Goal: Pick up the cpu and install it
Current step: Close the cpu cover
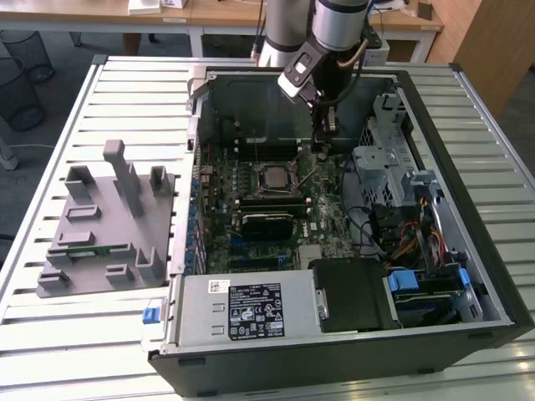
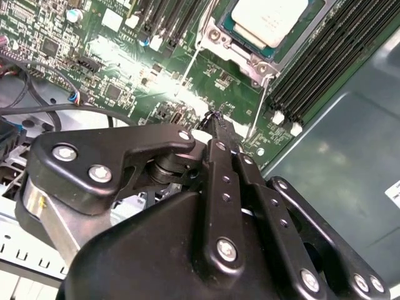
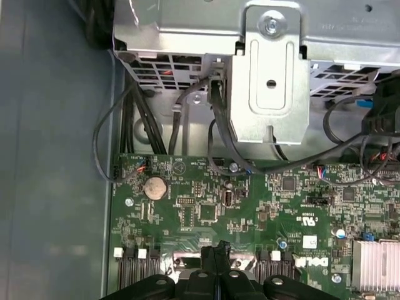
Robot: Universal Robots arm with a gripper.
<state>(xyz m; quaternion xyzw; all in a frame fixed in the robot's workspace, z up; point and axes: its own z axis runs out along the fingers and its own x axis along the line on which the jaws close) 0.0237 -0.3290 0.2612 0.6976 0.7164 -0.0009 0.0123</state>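
My pincer (image 2: 216, 122) is closed with nothing in it, tips low over the motherboard (image 3: 250, 206). The cpu (image 2: 270, 19) sits in the socket (image 2: 219, 39), near my tips.

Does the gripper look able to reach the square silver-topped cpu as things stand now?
Probably yes: the cpu lies uncovered in its socket and the shut gripper hangs close beside it; only thin wire levers stand near.

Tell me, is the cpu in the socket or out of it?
In: in the second wrist view the cpu lies flat inside the socket frame, its silver top showing.
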